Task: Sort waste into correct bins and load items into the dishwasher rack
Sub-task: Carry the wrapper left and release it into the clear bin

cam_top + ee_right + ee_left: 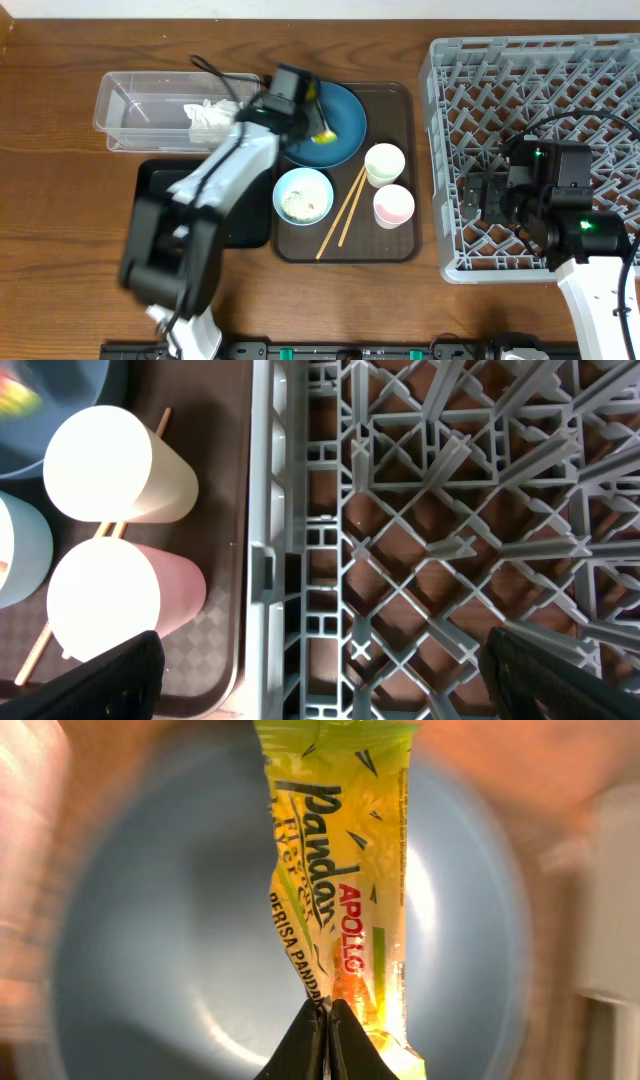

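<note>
Yellow-green wrapper (345,890), pinched by the left fingers (300,1055), shows lettering only wrist-side.

Overhead evenly bright with soft shadows but the white-and-black left arm (210,200) motion-blurred, left wrist view sharp on the glossy yellow-green snack wrapper (340,870) with the round dark-blue plate (150,940) blurred behind, right wrist crisp, cream cup (100,460) mouth overexposed.

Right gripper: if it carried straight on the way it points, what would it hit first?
Probably the dishwasher rack, at its edge lattice; the open right gripper points down onto it, though its height above is unclear.
</note>
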`<action>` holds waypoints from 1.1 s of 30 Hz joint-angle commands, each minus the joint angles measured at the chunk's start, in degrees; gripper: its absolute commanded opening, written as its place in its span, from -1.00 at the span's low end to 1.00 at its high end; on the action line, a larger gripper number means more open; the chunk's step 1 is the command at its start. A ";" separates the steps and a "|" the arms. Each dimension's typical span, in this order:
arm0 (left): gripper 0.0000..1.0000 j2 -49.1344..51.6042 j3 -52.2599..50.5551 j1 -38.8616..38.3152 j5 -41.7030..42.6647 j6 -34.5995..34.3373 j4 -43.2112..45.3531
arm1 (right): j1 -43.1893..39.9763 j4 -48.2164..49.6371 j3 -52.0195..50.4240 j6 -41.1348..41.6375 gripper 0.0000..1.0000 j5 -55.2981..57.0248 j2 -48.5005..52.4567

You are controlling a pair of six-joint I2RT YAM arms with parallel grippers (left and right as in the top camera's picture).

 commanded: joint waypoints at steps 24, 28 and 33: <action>0.10 -6.21 0.46 23.15 -5.66 -0.24 -6.56 | 0.92 -0.13 1.22 -0.28 0.99 -0.44 -0.22; 0.33 -8.04 0.48 23.02 -4.28 -0.22 -6.08 | 0.92 -0.24 1.22 -0.28 0.99 -0.44 -0.22; 0.61 -12.76 0.48 21.29 3.04 -0.48 -8.70 | 0.92 -0.26 1.22 -0.28 0.99 -0.42 -0.22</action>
